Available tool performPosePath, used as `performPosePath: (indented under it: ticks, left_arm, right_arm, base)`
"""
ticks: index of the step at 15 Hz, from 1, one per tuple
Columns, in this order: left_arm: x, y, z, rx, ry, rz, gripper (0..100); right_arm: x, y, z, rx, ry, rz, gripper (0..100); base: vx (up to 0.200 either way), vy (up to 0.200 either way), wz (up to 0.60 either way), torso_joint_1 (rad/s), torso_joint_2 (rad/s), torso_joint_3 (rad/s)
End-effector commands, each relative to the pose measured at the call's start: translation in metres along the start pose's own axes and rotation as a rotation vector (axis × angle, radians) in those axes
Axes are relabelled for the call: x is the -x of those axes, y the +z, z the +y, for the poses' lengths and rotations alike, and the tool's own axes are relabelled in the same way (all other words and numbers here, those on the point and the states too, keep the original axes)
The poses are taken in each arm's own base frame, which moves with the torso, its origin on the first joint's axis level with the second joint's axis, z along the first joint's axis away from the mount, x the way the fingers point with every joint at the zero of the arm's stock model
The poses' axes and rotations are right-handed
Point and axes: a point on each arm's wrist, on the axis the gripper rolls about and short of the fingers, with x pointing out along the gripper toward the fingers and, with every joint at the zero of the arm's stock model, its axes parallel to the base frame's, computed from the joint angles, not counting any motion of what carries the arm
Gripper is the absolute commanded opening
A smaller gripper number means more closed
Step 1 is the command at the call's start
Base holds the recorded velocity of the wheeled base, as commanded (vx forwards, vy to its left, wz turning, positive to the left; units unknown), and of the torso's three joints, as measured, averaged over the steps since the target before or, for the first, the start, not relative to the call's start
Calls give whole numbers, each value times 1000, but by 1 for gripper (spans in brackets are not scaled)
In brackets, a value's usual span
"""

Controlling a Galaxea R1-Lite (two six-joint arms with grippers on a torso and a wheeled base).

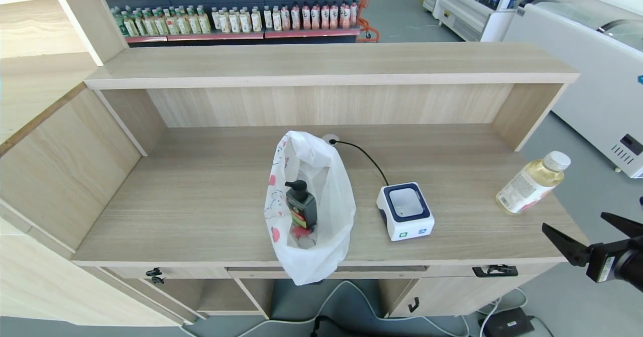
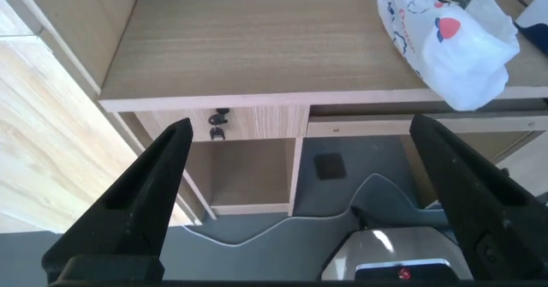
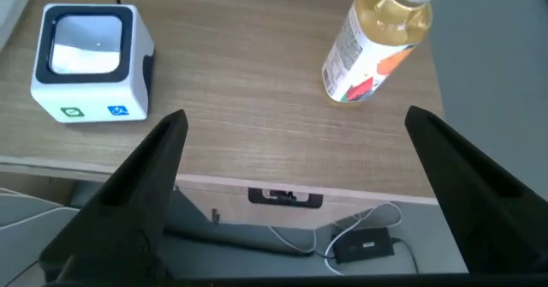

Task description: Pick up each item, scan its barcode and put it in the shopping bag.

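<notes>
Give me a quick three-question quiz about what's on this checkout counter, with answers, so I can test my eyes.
1. True or false: the shopping bag already holds a dark pump bottle.
2. What sits between the bag and the drink bottle? A) the scanner B) a basket C) a cup
3. Fill in: the right hand is ____ (open or shut), and it holds nothing.

Key: 1 true; 2 A; 3 open.
</notes>
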Motion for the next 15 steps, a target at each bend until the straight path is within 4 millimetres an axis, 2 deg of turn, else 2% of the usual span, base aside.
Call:
performPosePath:
  ticks: [1,2,4,11,15]
  left_arm:
    - [0,0,0,-2,0,0,100]
    - [0,0,0,-2,0,2,100]
    - [0,0,0,-3,0,0,100]
    - [0,0,0,-5,0,2,100]
    - [-1,0,0,-4,0,17,100]
  right_arm:
    - [-1,-1,0,-1,1,5,100]
    - [-2,0,0,-1,0,4,100]
    - [-9,2,-4,-7,-63,13,100]
    - [-48,11,-42,-13,-186,-6,100]
    - [-57,16,-43,-46,-169,-31,100]
  base:
    - [-200,0,0,-2,-2,2]
    - [-200,0,0,2,-2,2]
    - [-200,-200,0,0,5,2]
    - [0,-200,0,3,-4,3]
    - [0,-200,0,6,-1,1]
